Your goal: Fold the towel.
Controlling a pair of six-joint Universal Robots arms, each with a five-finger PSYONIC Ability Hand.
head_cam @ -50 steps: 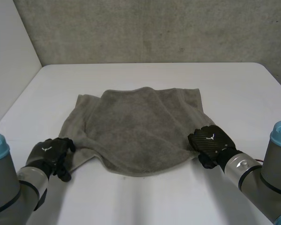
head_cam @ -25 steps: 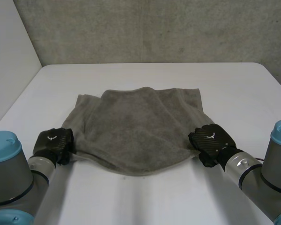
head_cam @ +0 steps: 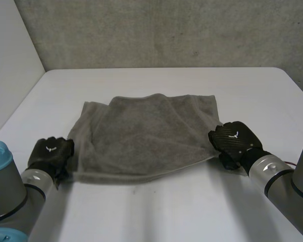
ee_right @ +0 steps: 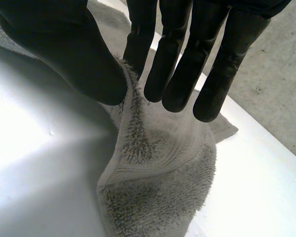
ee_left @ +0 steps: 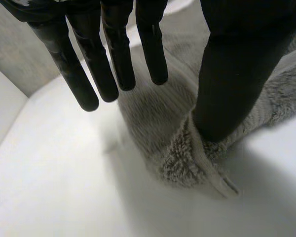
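Seemingly at the start: towel [head_cam: 146, 132] lay unfolded on table [head_cam: 166, 217]; left hand [head_cam: 51, 153] and right hand [head_cam: 233, 140] each pinched a near corner; first fold pending.

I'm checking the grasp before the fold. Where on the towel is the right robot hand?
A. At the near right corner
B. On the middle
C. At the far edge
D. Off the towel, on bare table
A: the right robot hand sits at the near right corner of the towel, and its wrist view shows the cloth's edge pinched between thumb and fingers.
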